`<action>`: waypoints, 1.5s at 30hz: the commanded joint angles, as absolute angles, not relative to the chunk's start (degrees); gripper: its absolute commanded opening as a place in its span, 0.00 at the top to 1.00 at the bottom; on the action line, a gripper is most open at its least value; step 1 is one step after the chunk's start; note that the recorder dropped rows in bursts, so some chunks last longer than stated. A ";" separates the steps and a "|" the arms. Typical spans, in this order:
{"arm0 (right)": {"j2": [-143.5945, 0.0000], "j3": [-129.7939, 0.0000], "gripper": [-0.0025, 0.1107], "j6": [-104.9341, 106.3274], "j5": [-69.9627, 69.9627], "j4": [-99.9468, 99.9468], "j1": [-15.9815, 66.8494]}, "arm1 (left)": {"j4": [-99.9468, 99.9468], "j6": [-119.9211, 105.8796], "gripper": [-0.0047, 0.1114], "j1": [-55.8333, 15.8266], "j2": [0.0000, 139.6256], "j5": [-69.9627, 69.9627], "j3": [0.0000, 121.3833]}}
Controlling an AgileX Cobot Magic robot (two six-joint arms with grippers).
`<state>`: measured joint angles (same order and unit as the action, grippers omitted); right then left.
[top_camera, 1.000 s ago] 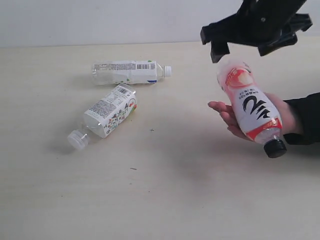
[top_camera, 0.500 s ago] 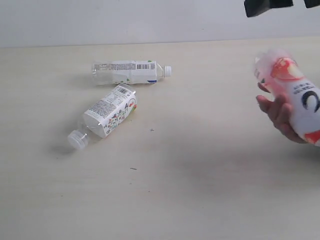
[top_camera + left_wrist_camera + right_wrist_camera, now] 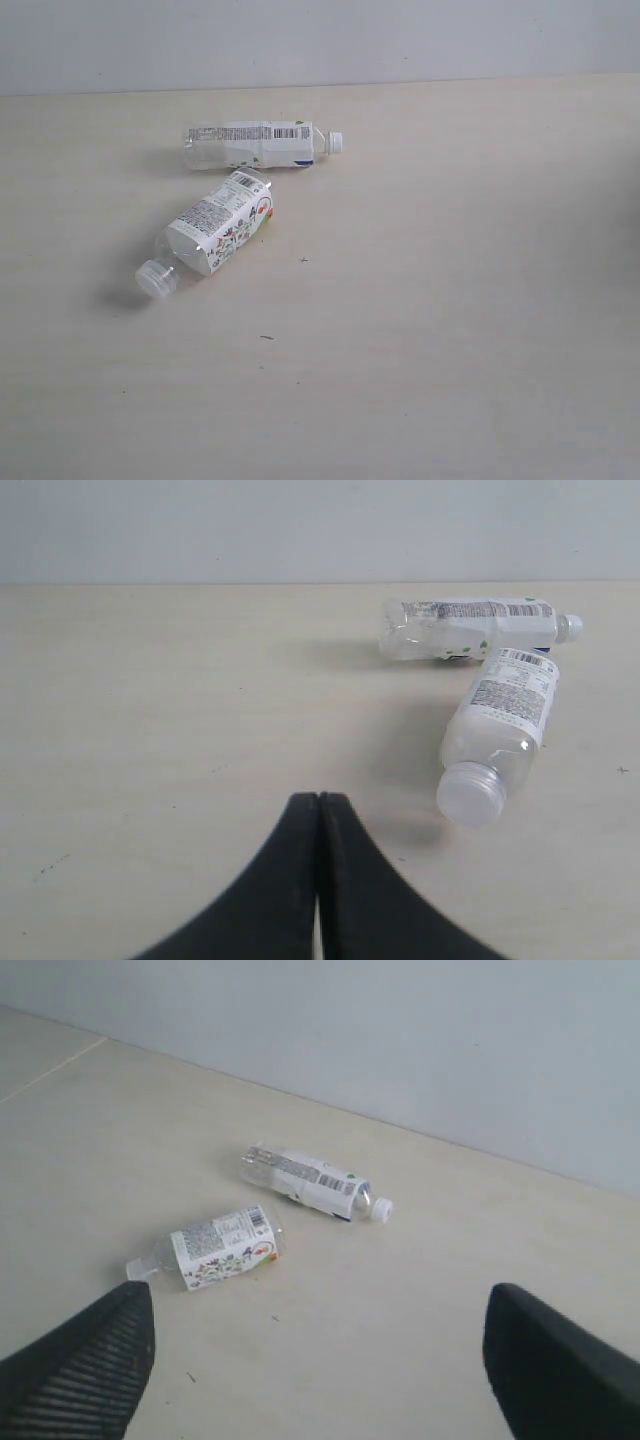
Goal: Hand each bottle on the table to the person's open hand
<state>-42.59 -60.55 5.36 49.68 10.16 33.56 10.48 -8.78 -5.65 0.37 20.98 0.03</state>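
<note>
On the desk [image 3: 450, 330] the near bottle [image 3: 215, 228] lies just beside the far bottle [image 3: 258, 145] (both round, apt to roll). Left jaws are pressed together, right jaws wide apart and empty. Gripping one may knock the other away; no hand waits in view.

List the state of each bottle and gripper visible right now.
Clear plastic bottle with barcode label: lying on its side, capped.
Clear plastic bottle with flowered white label: lying on its side, capped.
Black left gripper: shut, empty.
Black right gripper: open, empty.
</note>
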 commanded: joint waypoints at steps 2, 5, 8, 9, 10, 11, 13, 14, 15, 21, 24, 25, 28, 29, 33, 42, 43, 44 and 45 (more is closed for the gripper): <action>-37.79 -60.30 0.24 10.44 51.75 12.92 33.31 | 11.09 -8.59 0.96 -5.92 0.00 20.67 0.00; -36.84 -60.30 0.24 10.85 52.23 12.92 33.31 | 11.09 -8.59 0.96 -5.92 0.00 20.67 0.00; -36.84 -59.30 0.24 10.84 51.47 13.15 33.31 | 11.09 -8.59 0.96 -5.92 0.00 20.67 0.00; -36.84 -58.69 0.24 10.84 50.95 13.41 33.31 | 11.09 -8.59 0.96 -5.92 0.00 20.67 0.00; -36.84 -58.10 0.24 10.84 50.42 13.82 33.31 | 11.09 -8.59 0.96 -5.92 0.00 20.67 0.00; -36.84 -57.78 0.24 10.84 49.90 14.25 33.31 | 11.09 -8.59 0.96 -5.92 0.00 20.67 0.00; -36.84 -57.36 0.24 10.84 49.46 14.66 33.31 | 11.09 -8.59 0.96 -5.92 0.00 20.67 0.00; -36.84 -57.36 0.24 10.84 49.46 14.66 33.31 | 11.09 -8.59 0.96 -5.92 0.00 20.67 0.00; -36.84 -57.38 0.24 10.84 49.35 14.65 33.31 | 11.09 -8.59 0.96 -5.92 0.00 20.67 0.00; -36.84 -57.38 0.24 11.62 49.42 14.65 33.31 | 11.09 -8.59 0.96 -5.92 0.00 20.67 0.00; -36.84 -57.38 0.25 11.89 50.04 14.53 33.31 | 11.09 -8.59 0.96 -5.92 0.00 20.67 0.00; -36.84 -57.38 0.27 11.89 50.23 14.44 33.31 | 11.09 -8.59 0.96 -5.92 0.00 20.67 0.00; -36.84 -57.38 0.51 12.47 50.82 14.44 33.31 | 11.09 -8.59 0.96 -5.92 0.00 20.67 0.00; -36.84 -57.38 0.65 12.61 50.84 14.44 33.31 | 11.09 -8.59 0.96 -5.92 0.00 20.67 0.00; -36.84 -57.38 0.97 12.79 50.84 14.44 33.31 | 11.09 -8.59 0.96 -5.92 0.00 20.67 0.00; -36.84 -57.38 0.98 12.79 50.84 14.44 33.31 | 11.09 -8.59 0.96 -5.92 0.00 20.67 0.00; -36.84 -57.38 0.98 12.79 50.84 14.44 33.31 | 11.09 -8.59 0.96 -5.92 0.00 20.67 0.00; -36.84 -57.38 0.98 12.79 50.84 14.44 33.31 | 11.09 -8.59 0.96 -5.92 0.00 20.67 0.00; -36.84 -57.38 0.98 12.79 50.84 14.44 33.31 | 11.09 -8.59 0.96 -5.92 0.00 20.67 0.00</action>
